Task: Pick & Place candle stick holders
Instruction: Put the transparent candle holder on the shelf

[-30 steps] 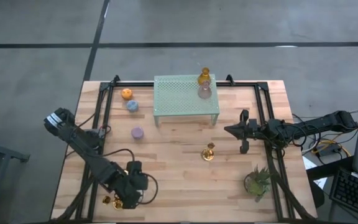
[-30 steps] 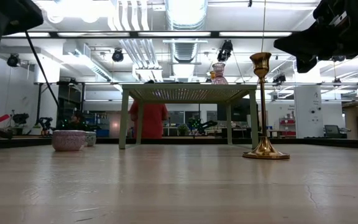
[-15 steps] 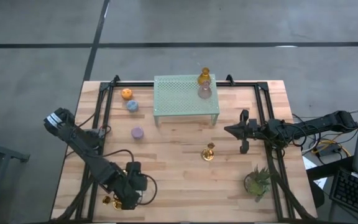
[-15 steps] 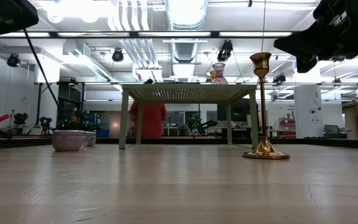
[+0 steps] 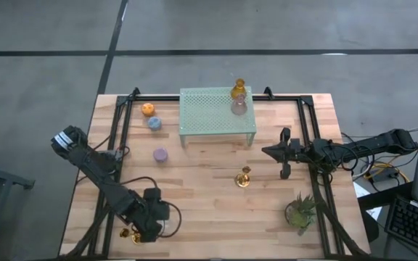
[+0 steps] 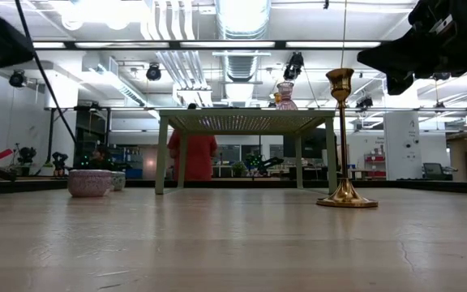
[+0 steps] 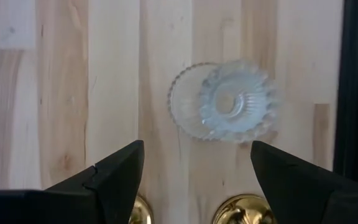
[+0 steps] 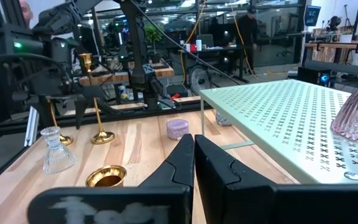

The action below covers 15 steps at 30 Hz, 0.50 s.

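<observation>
Slightly lowered, the left gripper (image 7: 194, 163) is held spread above a clear glass candle holder (image 7: 224, 101) and two gold holder tops (image 7: 240, 210). Right gripper (image 8: 194, 146) is pressed together, parked right of the mesh rack (image 5: 217, 110).

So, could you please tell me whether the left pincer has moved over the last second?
Yes, slightly: the left pincer has come down a little, unlike the gold candlestick at mid-table, which stays put.
</observation>
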{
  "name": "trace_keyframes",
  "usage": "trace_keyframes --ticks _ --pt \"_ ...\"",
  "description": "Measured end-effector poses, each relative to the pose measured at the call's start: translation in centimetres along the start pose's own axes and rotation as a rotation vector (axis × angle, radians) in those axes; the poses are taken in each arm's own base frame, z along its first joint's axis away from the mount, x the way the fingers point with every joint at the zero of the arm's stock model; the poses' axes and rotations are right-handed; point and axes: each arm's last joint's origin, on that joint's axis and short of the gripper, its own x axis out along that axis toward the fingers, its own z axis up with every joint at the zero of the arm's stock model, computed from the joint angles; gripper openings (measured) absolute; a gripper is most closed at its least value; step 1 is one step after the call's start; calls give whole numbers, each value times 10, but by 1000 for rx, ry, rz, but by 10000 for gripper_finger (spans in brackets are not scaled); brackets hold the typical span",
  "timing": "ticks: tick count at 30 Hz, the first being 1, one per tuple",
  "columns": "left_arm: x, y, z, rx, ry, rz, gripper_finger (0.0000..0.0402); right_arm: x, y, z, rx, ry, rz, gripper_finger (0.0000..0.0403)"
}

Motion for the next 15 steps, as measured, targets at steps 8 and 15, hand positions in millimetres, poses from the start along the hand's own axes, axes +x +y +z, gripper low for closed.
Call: trace_keyframes --ticks 8,15 --pt "8 -1 -1 -2 -41 -34 298 0 0 0 0 0 0 8" --pt "12 0 -1 10 -91 -22 298 0 0 0 -1 0 0 8"
